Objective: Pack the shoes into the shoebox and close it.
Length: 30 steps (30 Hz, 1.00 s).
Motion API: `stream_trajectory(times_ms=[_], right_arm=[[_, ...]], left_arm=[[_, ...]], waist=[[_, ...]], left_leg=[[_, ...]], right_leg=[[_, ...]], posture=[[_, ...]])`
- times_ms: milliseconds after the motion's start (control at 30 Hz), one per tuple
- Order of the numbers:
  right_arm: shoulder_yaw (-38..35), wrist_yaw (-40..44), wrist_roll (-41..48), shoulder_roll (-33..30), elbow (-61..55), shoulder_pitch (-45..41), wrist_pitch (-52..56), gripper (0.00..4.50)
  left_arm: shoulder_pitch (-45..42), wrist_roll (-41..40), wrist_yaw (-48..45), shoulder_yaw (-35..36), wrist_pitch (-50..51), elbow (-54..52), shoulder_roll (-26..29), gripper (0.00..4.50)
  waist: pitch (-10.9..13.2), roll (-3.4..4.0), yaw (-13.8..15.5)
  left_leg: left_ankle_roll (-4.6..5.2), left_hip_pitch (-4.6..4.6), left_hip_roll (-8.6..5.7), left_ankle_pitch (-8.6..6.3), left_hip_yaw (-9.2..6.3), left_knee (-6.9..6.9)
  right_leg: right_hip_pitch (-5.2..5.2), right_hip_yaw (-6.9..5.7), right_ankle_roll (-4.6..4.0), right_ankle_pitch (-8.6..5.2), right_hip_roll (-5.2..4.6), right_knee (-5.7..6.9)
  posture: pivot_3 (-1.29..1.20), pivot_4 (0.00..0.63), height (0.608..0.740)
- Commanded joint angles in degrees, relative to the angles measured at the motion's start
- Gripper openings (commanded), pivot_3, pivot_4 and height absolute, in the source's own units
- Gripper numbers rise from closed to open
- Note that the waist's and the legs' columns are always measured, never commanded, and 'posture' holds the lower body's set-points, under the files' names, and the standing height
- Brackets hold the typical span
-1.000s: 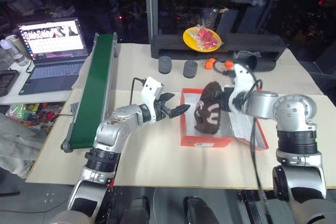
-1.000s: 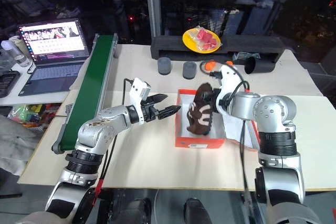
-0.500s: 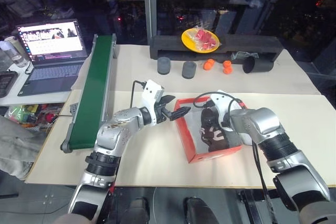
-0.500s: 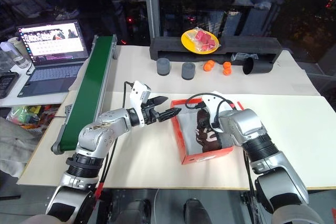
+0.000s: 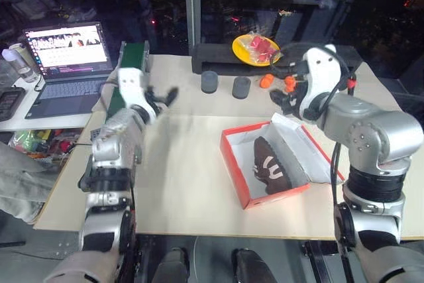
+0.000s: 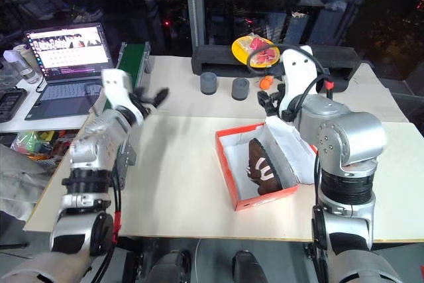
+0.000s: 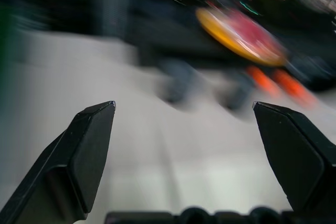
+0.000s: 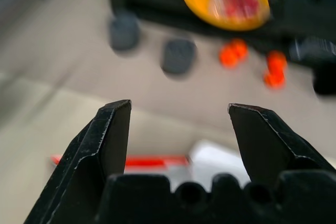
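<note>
So the shoebox (image 5: 246,183) is sitting open on the table (image 5: 179,183), turned a bit crooked so its corners aren't lining up with the table's edges. One shoe (image 5: 270,171) is lying inside on the white lining, white side mark facing up, toe toward the back of the table. I'm only seeing that one shoe. The lid (image 5: 311,154) is hanging open off the box's right side with white paper showing along it.

Both arms are hanging up in the air, well clear of the box. The right gripper (image 5: 281,101) is hovering above the box's far corner, near the orange balls (image 5: 265,81); its fingers (image 8: 110,135) are standing spread apart with nothing between them. The left gripper (image 5: 162,97) is way off to the left, beside the green conveyor (image 5: 132,54), fingers (image 7: 86,145) splayed wide and holding nothing.

Room-wise: a big bare stretch of table is lying between the conveyor and the box's left wall, plus a bare strip in front of the box up to the near edge. Behind the box it's getting busier, with two dark grey cylinders (image 5: 209,81), the balls, and a long black block (image 5: 218,57) carrying a yellow plate (image 5: 254,49). A laptop (image 5: 66,57) is sitting on a side table, left of the conveyor.
</note>
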Motion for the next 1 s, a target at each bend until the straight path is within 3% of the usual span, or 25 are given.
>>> stream_trajectory(times_ms=[33,200,300,367,533,1000], right_arm=[[0.6,15.53,14.14,1.38,-13.83,4.81,-6.95,3.54],[12.33,21.71,9.61,-9.12,-16.37,15.43,-10.36,3.54],[19.07,22.2,4.21,-12.11,-14.71,20.49,-15.24,4.29],[21.28,21.29,1.59,-11.37,-12.84,21.95,-17.55,4.46],[22.5,19.36,-3.08,-9.19,-11.13,22.08,-22.08,4.46],[18.77,17.04,-3.38,-3.89,-7.65,22.48,-21.04,4.46]], left_arm=[[0.04,3.86,4.92,1.37,-3.02,4.95,3.37,4.5],[1.76,6.33,4.16,-0.36,0.03,6.99,6.9,4.5],[3.7,6.22,4.09,0.1,1.43,4.43,7.77,4.5],[4.28,6.09,3.98,0.33,2.63,2.84,8.07,4.5],[4.76,6.82,2.57,-0.91,5.25,1.68,8.96,4.5],[3.29,7.68,2.0,-2.21,6.62,4.28,8.34,4.5]], waist=[[0.0,0.0,-0.15],[0.02,-0.07,0.67],[0.01,-0.13,0.96],[0.0,-0.15,1.04],[0.01,-0.15,1.14],[0.01,-0.16,1.58]], left_leg=[[0.02,0.0,0.02,-0.01,-0.02,-0.04],[0.0,-0.21,-0.06,-0.02,-0.42,0.0],[-0.08,-0.23,-0.13,0.04,-0.36,0.2],[-0.09,-0.12,-0.06,0.04,-0.36,0.19],[-0.09,-0.1,0.01,0.04,-0.37,0.15],[-0.09,-0.11,-0.01,0.04,-0.37,0.15]], right_leg=[[-0.01,0.0,0.0,0.0,0.02,0.02],[0.13,-0.66,-0.01,0.0,-0.15,-0.02],[0.11,-0.64,-0.07,0.05,-0.27,-0.1],[0.17,-0.66,-0.09,0.05,-0.2,-0.08],[0.07,-0.66,-0.15,0.02,-0.09,0.06],[0.1,-0.67,-0.15,0.03,-0.11,0.04]], posture=[[0.0,0.15,0.74],[0.0,0.15,0.74],[0.0,0.15,0.74],[0.0,0.15,0.74],[0.0,0.15,0.74],[0.0,0.15,0.74]])
